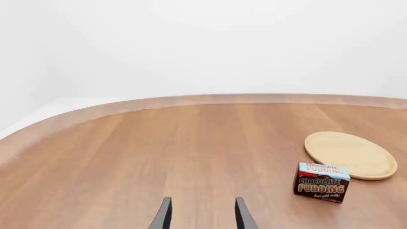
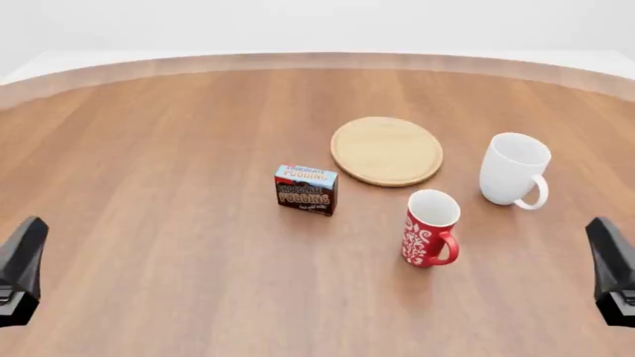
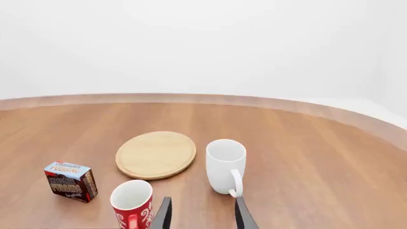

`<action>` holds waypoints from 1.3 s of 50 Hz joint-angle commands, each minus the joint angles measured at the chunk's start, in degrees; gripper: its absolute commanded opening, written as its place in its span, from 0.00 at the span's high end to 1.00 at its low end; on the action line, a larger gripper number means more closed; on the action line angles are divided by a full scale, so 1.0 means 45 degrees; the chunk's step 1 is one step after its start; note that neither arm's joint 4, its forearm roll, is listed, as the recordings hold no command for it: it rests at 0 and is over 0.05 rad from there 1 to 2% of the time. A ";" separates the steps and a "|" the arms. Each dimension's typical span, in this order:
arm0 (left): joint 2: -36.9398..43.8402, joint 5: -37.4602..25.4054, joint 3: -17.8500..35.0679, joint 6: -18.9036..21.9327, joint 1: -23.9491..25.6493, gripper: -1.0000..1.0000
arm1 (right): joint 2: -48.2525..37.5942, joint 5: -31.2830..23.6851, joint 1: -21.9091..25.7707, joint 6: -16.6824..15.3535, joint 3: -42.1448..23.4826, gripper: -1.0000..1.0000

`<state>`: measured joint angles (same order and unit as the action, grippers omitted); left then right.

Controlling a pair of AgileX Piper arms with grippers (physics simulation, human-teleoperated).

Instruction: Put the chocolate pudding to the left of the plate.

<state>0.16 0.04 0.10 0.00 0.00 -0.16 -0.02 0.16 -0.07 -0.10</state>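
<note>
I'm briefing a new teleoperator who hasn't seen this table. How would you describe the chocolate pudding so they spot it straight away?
Start at the plate, the flat light-wood disc near the middle of the wooden table. Just off its near-left edge stands the chocolate pudding. It is the only box here, a small dark brown carton with orange lettering and a light blue top, lower than the red mug and the white mug to its right.

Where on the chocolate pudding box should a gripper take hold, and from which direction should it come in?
Grip the chocolate pudding box across its two short ends, coming down from above. It stands upright on the table, clear of the plate and red mug, so both ends look free. The open left gripper is probably the nearer one.
</note>
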 commanded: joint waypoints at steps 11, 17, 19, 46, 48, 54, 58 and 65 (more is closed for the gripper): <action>0.0057 0.0013 0.0033 0.0000 0.0000 0.00 | -0.0012 -0.0793 -0.0160 -0.0536 -0.1634 0.00; 0.0057 0.0013 0.0033 0.0000 0.0000 0.00 | -0.1104 -0.1055 0.0576 -0.1252 -0.2878 0.00; 0.0057 0.0013 0.0033 0.0000 0.0000 0.00 | -0.1852 -0.0906 0.0930 -0.1737 -0.3391 0.00; 0.0057 0.0013 0.0033 0.0000 0.0000 0.00 | -1.1990 -0.3571 0.5622 -0.4659 -1.1726 0.00; 0.0057 0.0013 0.0033 0.0000 0.0000 0.00 | -1.2245 -0.3582 0.5711 -0.4733 -1.1643 0.00; 0.0057 0.0013 0.0033 0.0000 0.0000 0.00 | -1.3320 -0.4080 0.6329 -0.4492 -1.2240 0.00; 0.0057 0.0013 0.0033 0.0000 0.0000 0.00 | -1.3936 -0.4544 0.6648 -0.4508 -1.2856 0.00; 0.0057 0.0013 0.0033 0.0000 0.0000 0.00 | -1.5226 -0.4999 0.7022 -0.5269 -1.3487 0.00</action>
<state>0.42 0.10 0.24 0.00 0.00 -60.26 -19.12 28.55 -20.97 -55.51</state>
